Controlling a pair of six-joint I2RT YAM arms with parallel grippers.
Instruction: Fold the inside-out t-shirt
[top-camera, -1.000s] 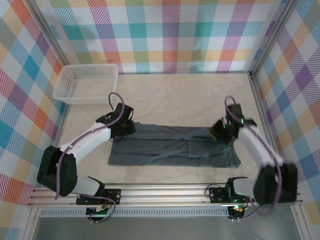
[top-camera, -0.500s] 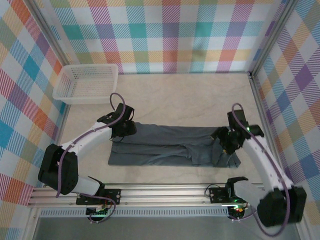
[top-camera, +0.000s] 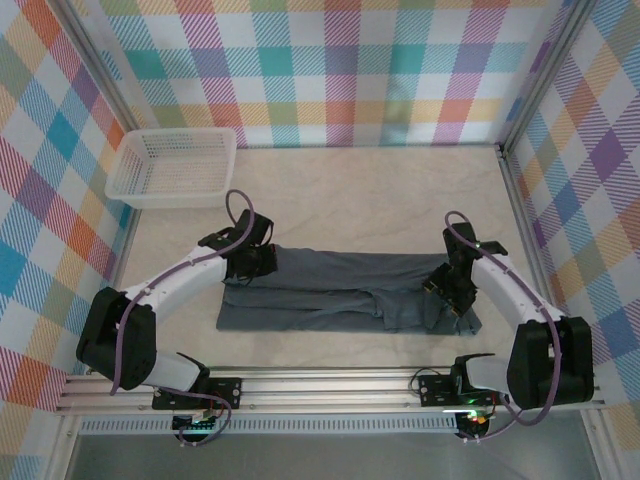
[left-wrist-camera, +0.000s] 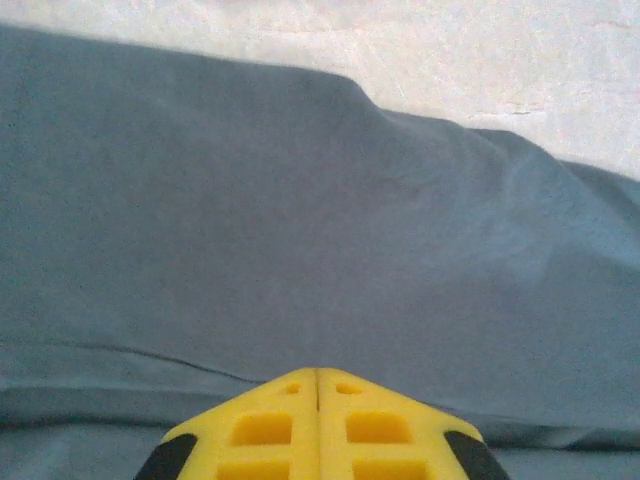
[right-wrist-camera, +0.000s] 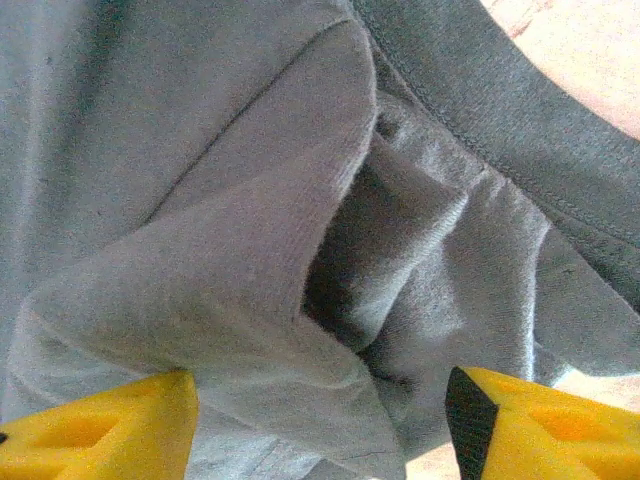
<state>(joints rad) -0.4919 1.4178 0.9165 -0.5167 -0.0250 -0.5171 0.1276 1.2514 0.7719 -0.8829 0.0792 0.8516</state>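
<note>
The inside-out t-shirt (top-camera: 330, 290) lies as a long dark grey strip across the table's middle, folded lengthwise. My left gripper (top-camera: 258, 262) is at its far left corner. In the left wrist view its yellow fingertips meet, shut (left-wrist-camera: 318, 372), just over the smooth cloth (left-wrist-camera: 300, 200), and no fabric shows between them. My right gripper (top-camera: 447, 292) sits over the shirt's right end. In the right wrist view it stands open (right-wrist-camera: 320, 425), its fingers (right-wrist-camera: 110, 430) on either side of a bunched, rumpled fold of shirt (right-wrist-camera: 220, 230) with a stitched hem.
A white mesh basket (top-camera: 120, 175) stands at the far left corner of the table. Checked walls close in both sides and the back. The metal rail (top-camera: 330, 385) with the arm bases runs along the near edge.
The right gripper let go of the shirt's right end and opened, after drawing it nearer, leaving it bunched. The left gripper closed and barely shifted.
</note>
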